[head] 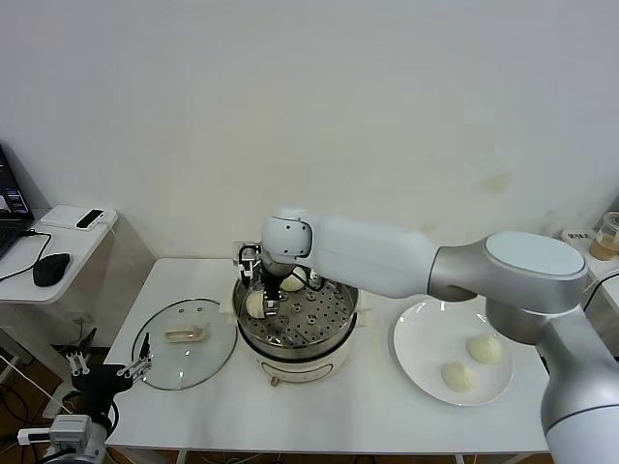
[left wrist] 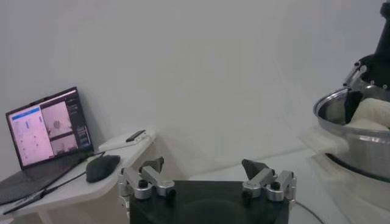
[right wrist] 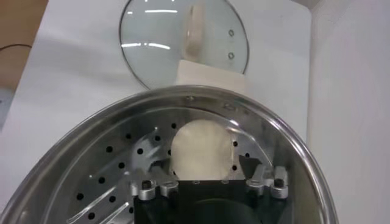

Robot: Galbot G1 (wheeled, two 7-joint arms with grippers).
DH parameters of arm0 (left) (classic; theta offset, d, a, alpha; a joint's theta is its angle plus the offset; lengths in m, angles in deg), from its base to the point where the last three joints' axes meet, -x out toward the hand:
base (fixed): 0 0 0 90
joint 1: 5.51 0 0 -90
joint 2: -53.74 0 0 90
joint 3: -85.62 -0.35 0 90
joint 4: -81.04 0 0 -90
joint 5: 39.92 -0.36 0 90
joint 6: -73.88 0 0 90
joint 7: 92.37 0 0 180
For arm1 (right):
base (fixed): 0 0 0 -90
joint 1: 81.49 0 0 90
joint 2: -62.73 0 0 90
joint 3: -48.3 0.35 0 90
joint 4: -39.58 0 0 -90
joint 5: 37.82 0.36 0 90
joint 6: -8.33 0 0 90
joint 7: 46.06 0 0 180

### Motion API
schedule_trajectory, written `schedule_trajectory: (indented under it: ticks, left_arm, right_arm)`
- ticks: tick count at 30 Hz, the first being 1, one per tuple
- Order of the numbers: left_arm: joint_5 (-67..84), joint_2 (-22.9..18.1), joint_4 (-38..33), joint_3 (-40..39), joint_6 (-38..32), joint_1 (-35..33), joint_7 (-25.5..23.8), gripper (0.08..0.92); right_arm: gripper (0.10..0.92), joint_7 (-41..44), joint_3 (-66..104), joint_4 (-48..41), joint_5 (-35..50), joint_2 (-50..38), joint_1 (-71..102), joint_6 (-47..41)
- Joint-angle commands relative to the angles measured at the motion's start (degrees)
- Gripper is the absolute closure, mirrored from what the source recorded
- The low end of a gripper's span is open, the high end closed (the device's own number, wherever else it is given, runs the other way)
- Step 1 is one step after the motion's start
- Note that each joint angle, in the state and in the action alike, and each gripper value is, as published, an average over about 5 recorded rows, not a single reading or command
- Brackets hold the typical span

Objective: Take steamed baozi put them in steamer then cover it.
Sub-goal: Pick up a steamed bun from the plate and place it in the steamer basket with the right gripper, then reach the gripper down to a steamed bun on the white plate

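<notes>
The right gripper [head: 259, 302] sits low inside the steamer [head: 334, 329], jaws opening around a baozi [right wrist: 201, 149] near the wall. Two baozi wait on the plate [head: 411, 353] (lid [head: 184, 343] on tabletop). The left gripper [left wrist: 207, 178] idles, jaws spread.

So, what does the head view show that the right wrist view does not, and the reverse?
Only the head view shows the white plate holding two baozi, and the left claw open near the table's corner. Only the right wrist view shows the right claw around a baozi close up. Both show the steamer and the glass cover lying beside it.
</notes>
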Motion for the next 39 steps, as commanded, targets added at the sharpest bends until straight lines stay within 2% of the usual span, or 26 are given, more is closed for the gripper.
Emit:
schedule_trajectory:
  ticks: [1, 6, 12, 21, 32, 39]
  left_arm:
    - [0.03, -0.12, -0.31, -0.08, 0.06, -0.03, 0.0, 0.177]
    - [0.05, -0.02, -1.1, -0.31, 0.22, -0.04, -0.03, 0.177]
    - [0.29, 0.81, -0.66, -0.24, 0.28, 0.2, -0.05, 0.177]
    - [0.32, 1.14, -0.37, -1.35, 0.22, 0.48, 0.03, 0.177]
    - [-1.04, 1.12, 0.58, -3.14, 0.28, 0.88, -0.08, 0.177]
    - [-1.66, 0.76, 1.18, -3.66, 0.27, 0.93, -0.1, 0.177]
  right_arm:
    - [0.204, 6.78, -0.35, 5.97, -2.6, -7.07, -5.65, 4.03]
    - [0.202, 12.52, -0.83, 12.25, -6.34, -17.97, -10.57, 8.93]
    - [0.203, 15.26, 0.24, 21.65, -8.97, -32.85, -12.12, 11.39]
    - [0.203, 18.54, 0.7, 31.0, -20.12, -54.16, -4.86, 17.51]
    - [0.203, 18.36, 26.2, 34.23, -29.77, -66.09, 28.49, 21.36]
    - [0.203, 17.22, 40.17, 32.61, -34.26, -66.09, 45.61, 22.81]
